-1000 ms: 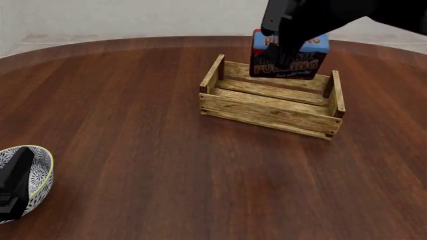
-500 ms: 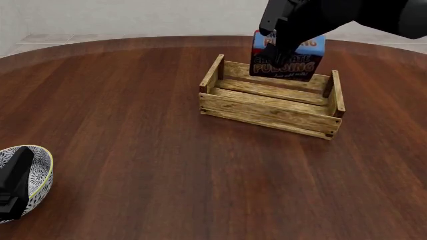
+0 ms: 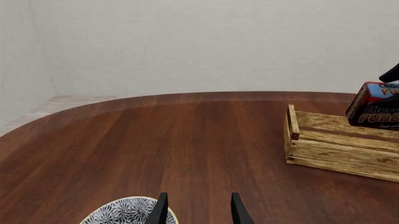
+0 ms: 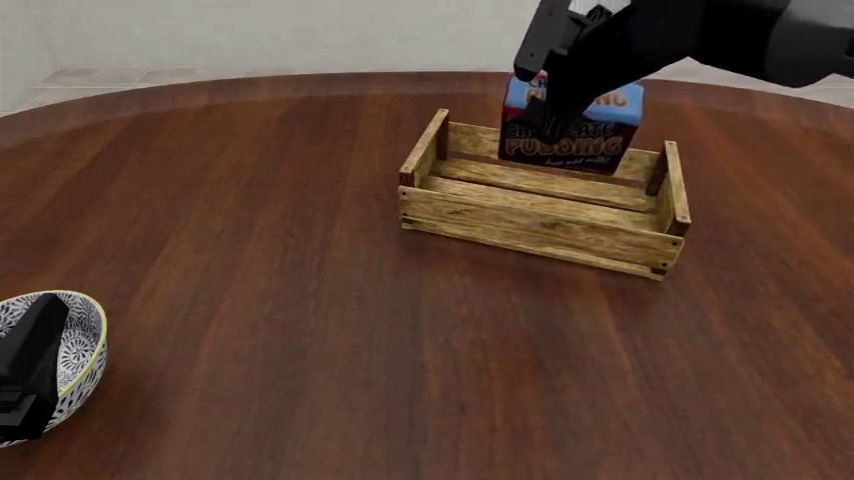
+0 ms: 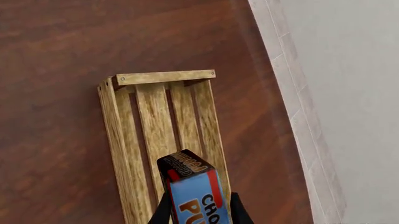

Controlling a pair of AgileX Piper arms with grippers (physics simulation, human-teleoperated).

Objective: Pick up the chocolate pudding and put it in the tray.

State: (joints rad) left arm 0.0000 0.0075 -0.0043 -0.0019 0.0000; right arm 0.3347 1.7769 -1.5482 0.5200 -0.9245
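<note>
Above the tray (image 4: 539, 215), my right gripper (image 4: 567, 95) pinches the chocolate pudding (image 4: 571, 128), hanging over the far slat. Carton's long axis runs along the tray's length. Left gripper (image 3: 198, 210) spread, well apart beside the bowl (image 4: 74, 345).

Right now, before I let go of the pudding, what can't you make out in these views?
- Front view: the right tool and arm cover the chocolate pudding top.
- Left wrist view: the bowl and pudding are cut off by the edges.
</note>
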